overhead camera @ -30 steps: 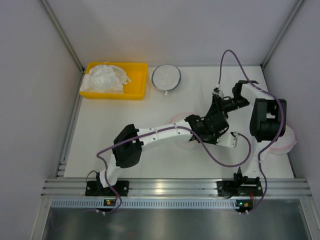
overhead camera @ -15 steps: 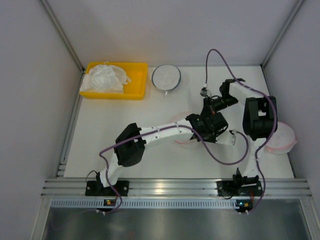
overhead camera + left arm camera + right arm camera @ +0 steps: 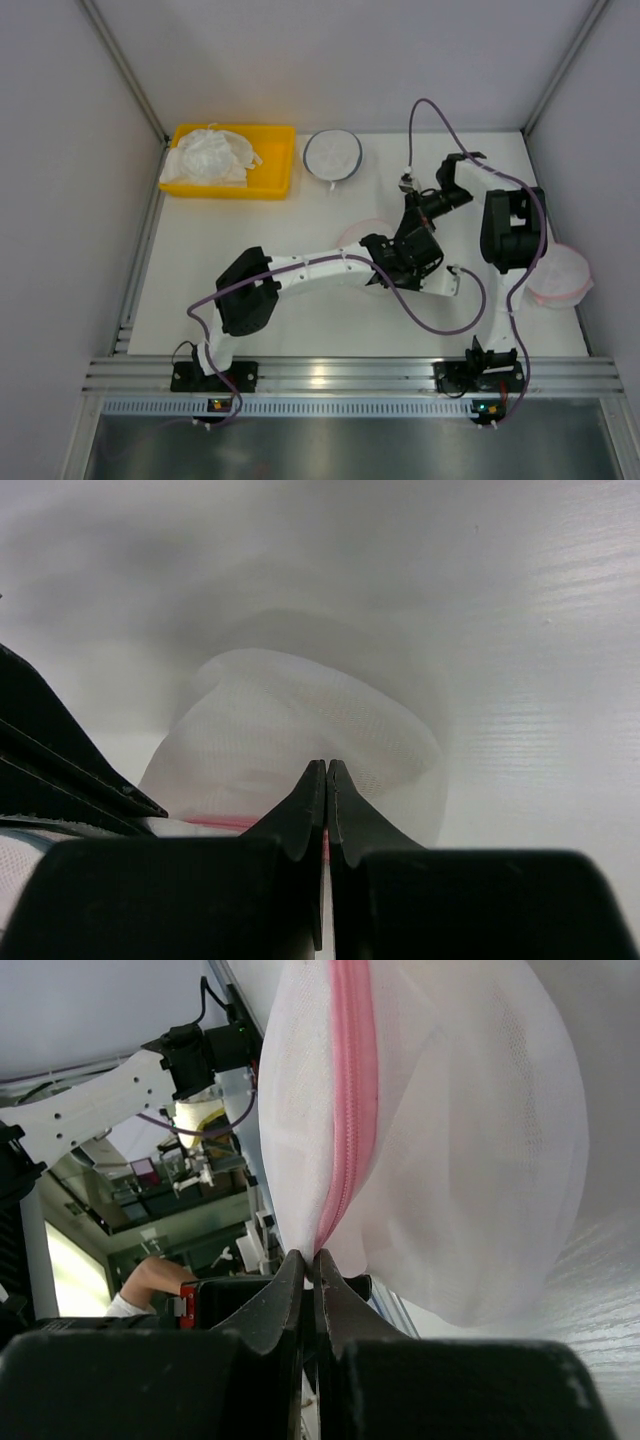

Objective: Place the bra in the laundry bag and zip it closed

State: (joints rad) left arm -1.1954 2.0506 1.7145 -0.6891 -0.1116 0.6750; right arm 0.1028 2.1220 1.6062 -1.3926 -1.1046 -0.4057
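— Holding anything, the two arms?
— Both pinch the laundry bag point(image 3: 450, 1140): the right gripper point(image 3: 311, 1253) is closed on its pink zip point(image 3: 350, 1080), the left gripper point(image 3: 327, 765) on the mesh.
— And the bra point(image 3: 212, 155)?
— Lying in the yellow bin point(image 3: 281, 172), well apart from the bag

Two arms, each with one tool: left tool point(image 3: 326, 770) and right tool point(image 3: 309, 1257). Three round mesh bags: two with pink rims, the middle bag point(image 3: 352, 237) and the right bag point(image 3: 560, 276), and one dark-rimmed bag point(image 3: 332, 153). One yellow tray point(image 3: 275, 172), with one heap of white fabric point(image 3: 210, 155) in it. Two purple cables, one per arm. One worktop point(image 3: 250, 230).
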